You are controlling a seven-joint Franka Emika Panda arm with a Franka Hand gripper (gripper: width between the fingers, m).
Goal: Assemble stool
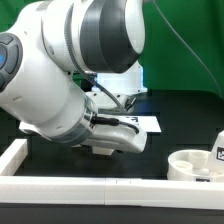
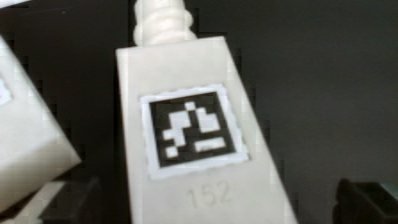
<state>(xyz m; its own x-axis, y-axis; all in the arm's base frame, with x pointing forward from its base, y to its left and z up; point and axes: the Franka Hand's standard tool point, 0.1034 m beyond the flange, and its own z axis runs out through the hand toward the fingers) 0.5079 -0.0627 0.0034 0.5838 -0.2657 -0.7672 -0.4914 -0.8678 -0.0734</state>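
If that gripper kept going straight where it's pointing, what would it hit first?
Most likely the white stool leg, centred straight ahead of the open gripper; how far off is unclear.

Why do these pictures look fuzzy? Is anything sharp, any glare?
Exterior view: the arm looms close and soft, hiding much of the table; the seat is evenly lit. Wrist view: the leg fills the frame, slightly blurred, its tag readable; no harsh glare.

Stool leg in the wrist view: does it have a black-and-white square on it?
Yes, a black-and-white square tag sits on the stool leg.
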